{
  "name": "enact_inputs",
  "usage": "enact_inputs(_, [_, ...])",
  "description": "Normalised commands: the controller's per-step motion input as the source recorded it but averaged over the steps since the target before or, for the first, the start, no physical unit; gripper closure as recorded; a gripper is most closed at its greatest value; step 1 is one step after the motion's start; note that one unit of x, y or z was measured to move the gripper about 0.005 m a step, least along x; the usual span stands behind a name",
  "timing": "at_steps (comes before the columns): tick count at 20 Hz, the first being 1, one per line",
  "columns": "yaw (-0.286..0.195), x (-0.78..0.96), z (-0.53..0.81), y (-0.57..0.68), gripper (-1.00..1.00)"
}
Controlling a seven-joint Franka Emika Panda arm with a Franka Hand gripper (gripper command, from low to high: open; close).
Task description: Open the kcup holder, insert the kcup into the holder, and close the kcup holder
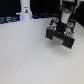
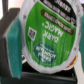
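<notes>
The kcup (image 2: 47,37) fills the wrist view: a round green lid with white print and a whitish rim, tilted. A teal finger pad (image 2: 12,48) presses against its side, so the gripper is shut on it. In the exterior view the gripper (image 1: 64,23) hangs just above the black boxy kcup holder (image 1: 60,36) at the exterior view's right. The kcup is too small to make out there. Whether the holder's drawer is open I cannot tell.
A white bottle-like object (image 1: 26,10) stands at the back, toward the exterior view's left. The pale tabletop (image 1: 25,57) spreads in front of the holder. Dark clutter lines the back edge.
</notes>
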Motion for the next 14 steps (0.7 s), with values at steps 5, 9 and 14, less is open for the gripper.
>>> enact_inputs(5, [0.055,-0.16,-0.28,0.0,1.0])
enact_inputs(9, [0.0,0.08,-0.09,0.0,1.0])
enact_inputs(14, [0.001,0.04,-0.14,0.05,1.0])
